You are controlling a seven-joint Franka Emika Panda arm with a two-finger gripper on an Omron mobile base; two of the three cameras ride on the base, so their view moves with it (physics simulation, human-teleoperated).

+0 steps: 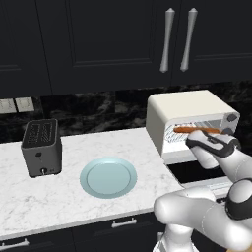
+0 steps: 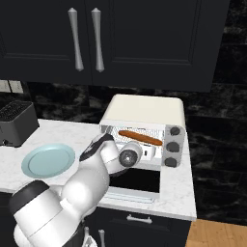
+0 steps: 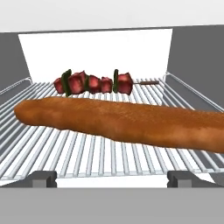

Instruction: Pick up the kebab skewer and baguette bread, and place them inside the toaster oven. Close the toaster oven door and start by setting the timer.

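The cream-white toaster oven (image 1: 192, 106) (image 2: 144, 108) stands at the counter's right end. Its dark glass door (image 2: 132, 181) is folded down flat in front. On the wire rack (image 3: 100, 153) lies the long orange-brown baguette (image 3: 118, 120) (image 1: 197, 130) (image 2: 140, 137), stretched across the opening. Behind it rests the kebab skewer (image 3: 94, 83) with red and green chunks, near the back wall. My gripper (image 3: 113, 178) (image 2: 149, 150) sits at the oven's mouth just in front of the baguette. It is open, its fingertips spread wide and holding nothing.
A pale blue plate (image 1: 108, 177) (image 2: 48, 160) lies bare on the marble counter left of the oven. A dark grey slot toaster (image 1: 42, 147) stands further left. Round grey knobs (image 2: 175, 131) line the oven's right side. Dark cabinets hang above.
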